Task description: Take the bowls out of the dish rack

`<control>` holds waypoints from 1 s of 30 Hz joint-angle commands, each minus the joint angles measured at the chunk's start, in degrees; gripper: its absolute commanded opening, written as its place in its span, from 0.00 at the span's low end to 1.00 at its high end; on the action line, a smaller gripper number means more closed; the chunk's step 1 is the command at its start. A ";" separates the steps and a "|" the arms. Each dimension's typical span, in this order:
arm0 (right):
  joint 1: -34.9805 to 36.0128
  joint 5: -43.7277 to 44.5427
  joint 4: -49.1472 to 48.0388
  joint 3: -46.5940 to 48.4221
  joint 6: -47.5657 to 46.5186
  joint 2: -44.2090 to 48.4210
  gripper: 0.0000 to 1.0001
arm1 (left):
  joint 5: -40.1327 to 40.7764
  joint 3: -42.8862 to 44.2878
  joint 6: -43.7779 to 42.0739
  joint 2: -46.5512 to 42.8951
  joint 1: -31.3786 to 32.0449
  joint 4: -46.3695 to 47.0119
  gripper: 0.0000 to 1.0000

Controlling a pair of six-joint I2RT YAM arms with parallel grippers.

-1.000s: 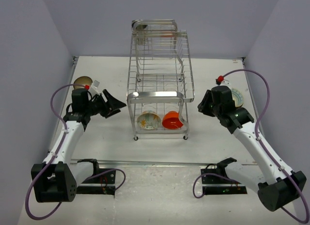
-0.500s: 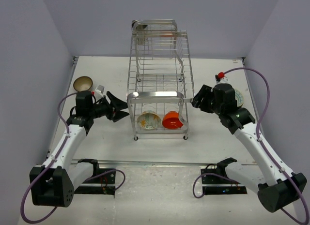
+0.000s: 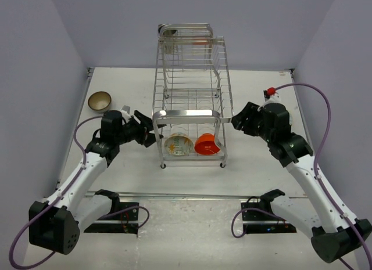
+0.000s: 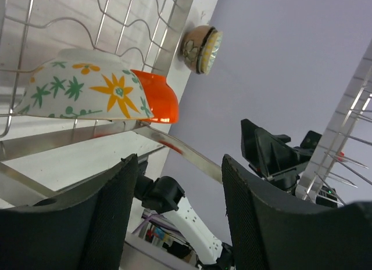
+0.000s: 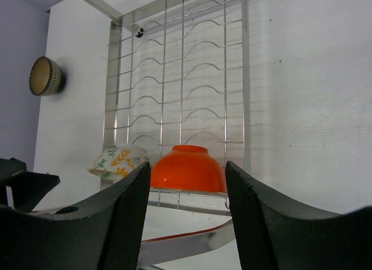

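The dish rack point(image 3: 187, 114) stands mid-table. Its lower tier holds a pale bowl with a yellow-orange pattern point(image 3: 178, 144) and a bright orange-red bowl point(image 3: 206, 144) side by side. My left gripper point(image 3: 152, 132) is open at the rack's left side, level with the patterned bowl point(image 4: 81, 93), its fingers point(image 4: 110, 218) empty. My right gripper point(image 3: 237, 120) is open at the rack's right side, and the orange bowl point(image 5: 189, 168) shows between its fingers point(image 5: 256, 223), still apart from them. A brown bowl point(image 3: 99, 100) sits on the table at the far left.
The rack's upper tier point(image 3: 185, 35) rises above the lower one. Another small bowl point(image 4: 201, 42) lies on the table to the right of the rack, hidden by my right arm in the top view. Walls close the table in on three sides.
My left arm has swung right from the brown bowl to the rack's left side. My right gripper has stayed at the rack's right side and its jaws have widened.
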State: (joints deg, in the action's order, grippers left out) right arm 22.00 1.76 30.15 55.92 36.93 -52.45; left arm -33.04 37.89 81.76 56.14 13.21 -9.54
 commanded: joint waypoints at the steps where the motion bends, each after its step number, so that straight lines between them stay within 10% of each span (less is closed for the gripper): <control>1: -0.29 -0.44 -1.85 1.30 -1.59 2.08 0.56 | 6.93 2.89 5.86 2.91 4.88 0.22 0.61; 30: -0.29 1.49 -0.62 -2.13 -2.21 8.85 0.56 | 11.68 9.22 6.58 13.64 14.21 -8.91 0.57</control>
State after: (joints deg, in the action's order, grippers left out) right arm 22.00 2.55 29.91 54.37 34.54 -44.16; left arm -19.27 45.01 90.28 69.19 26.50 -13.26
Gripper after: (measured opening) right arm 0.557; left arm 0.573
